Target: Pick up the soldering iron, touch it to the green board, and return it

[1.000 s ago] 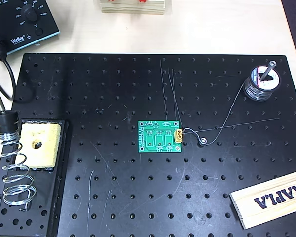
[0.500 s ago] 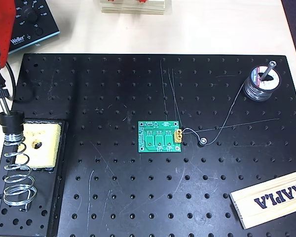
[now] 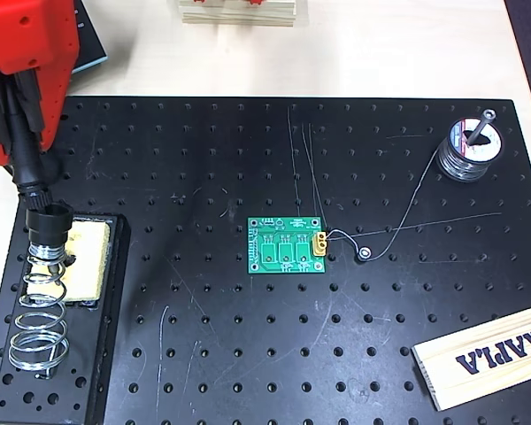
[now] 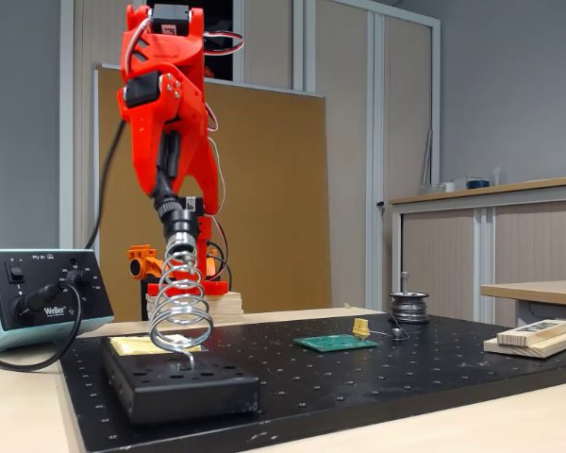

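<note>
My red gripper (image 3: 22,106) is at the overhead view's top left, shut on the black handle of the soldering iron (image 3: 28,164). The iron points down into the black collar of the silver coiled-spring holder (image 3: 40,310), so its tip is hidden. In the fixed view the gripper (image 4: 170,160) hangs above the holder (image 4: 181,311), with the soldering iron (image 4: 173,203) upright between its fingers. The green board (image 3: 288,246) lies flat mid-plate, far right of the gripper, with a yellow connector on its right edge. It also shows in the fixed view as the green board (image 4: 336,343).
A yellow sponge (image 3: 88,257) sits beside the holder on a black base. A solder spool (image 3: 467,150) stands at the back right, its wire trailing to the board. A wooden KAPLA block (image 3: 487,354) lies front right. The Weller station (image 4: 42,297) stands left of the perforated black plate (image 3: 248,372).
The gripper has come into the overhead view from the top left and moved right with the iron. The holder's collar has shifted right with it, and the bare metal shaft no longer shows.
</note>
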`<state>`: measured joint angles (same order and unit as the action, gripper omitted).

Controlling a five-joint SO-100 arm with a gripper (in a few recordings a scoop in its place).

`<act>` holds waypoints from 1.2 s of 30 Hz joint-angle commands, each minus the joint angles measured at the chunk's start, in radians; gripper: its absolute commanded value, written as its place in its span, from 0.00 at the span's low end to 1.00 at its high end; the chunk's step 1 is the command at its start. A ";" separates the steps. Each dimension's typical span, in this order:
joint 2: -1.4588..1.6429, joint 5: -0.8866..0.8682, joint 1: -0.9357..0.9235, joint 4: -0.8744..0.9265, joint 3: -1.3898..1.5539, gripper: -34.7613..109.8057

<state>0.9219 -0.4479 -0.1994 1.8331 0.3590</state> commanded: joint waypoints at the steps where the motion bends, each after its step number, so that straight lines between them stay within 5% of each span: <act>1: 0.014 -0.009 0.080 0.002 -0.012 0.24; 36: 0.121 0.124 -0.043 0.003 0.138 0.29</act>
<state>0.9710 -0.3252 -0.2638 1.8208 0.4801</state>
